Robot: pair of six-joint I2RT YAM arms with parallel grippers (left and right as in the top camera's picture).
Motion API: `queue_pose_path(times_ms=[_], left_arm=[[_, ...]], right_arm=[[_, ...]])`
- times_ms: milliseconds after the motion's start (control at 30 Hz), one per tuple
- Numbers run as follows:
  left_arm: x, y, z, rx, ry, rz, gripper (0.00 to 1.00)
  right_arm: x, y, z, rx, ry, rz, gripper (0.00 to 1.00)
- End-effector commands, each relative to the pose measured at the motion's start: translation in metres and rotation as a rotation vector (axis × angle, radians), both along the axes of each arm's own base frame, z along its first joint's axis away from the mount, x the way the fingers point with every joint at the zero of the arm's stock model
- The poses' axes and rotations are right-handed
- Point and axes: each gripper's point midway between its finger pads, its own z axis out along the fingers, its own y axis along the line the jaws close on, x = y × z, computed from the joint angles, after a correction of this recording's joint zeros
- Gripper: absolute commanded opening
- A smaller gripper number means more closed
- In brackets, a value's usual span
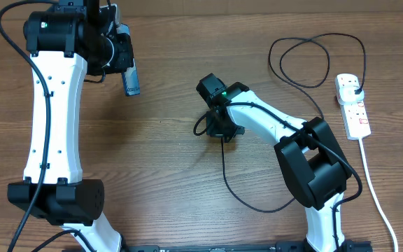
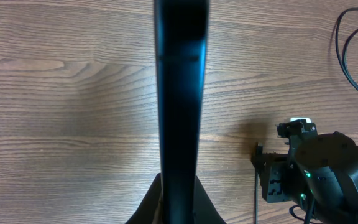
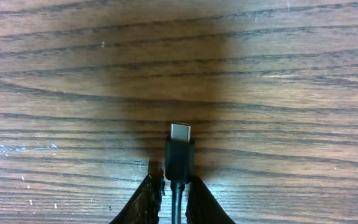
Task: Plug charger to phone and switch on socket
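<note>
Left end effector (image 2: 178,208) pinches the slim dark phone (image 2: 179,93) edge-on, light-blue screen visible overhead, toward the far-left corner of the wood-grain worktop (image 1: 180,161). Right end effector (image 3: 178,202) pinches the thin black charger (image 3: 179,158) behind its metal tip, mid-worktop.

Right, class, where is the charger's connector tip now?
Right wrist view, bottom centre: the connector tip pokes out between the fingers of the right claw, over the table. Overhead, that claw is mid-table, right of the phone.

left arm (image 1: 51,119): white links, black joints, green light | right arm (image 1: 271,120): same, black cable alongside
</note>
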Motion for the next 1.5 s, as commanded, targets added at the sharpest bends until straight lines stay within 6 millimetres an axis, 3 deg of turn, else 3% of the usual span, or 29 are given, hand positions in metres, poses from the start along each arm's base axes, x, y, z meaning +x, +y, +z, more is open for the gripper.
queue_pose_path(times_ms=[0, 633, 733, 900, 1200, 1467], left_arm=[[0.0007, -0.0034, 0.0042, -0.006, -0.014, 0.007, 0.04], [0.0007, -0.0034, 0.0042, -0.006, -0.014, 0.007, 0.04], [0.0008, -0.0033, 0.0042, -0.006, -0.014, 0.008, 0.04], [0.0008, -0.0034, 0.0043, -0.006, -0.014, 0.007, 0.04], [0.0008, -0.0034, 0.0043, -0.006, -0.014, 0.007, 0.04], [0.0008, -0.0033, 0.0042, -0.006, -0.014, 0.008, 0.04]], right_arm=[[-0.0056, -0.0093, -0.0226, -0.052, 0.038, -0.01, 0.15], [-0.0064, -0.0098, -0.0226, -0.054, 0.041, -0.01, 0.11], [-0.0065, -0.0099, -0.0226, -0.054, 0.041, -0.015, 0.17], [-0.0074, -0.0098, -0.0226, -0.052, 0.046, -0.032, 0.18], [-0.0076, -0.0099, -0.0226, -0.052, 0.046, -0.032, 0.11], [-0.008, -0.0101, -0.0227, -0.053, 0.048, -0.033, 0.11]])
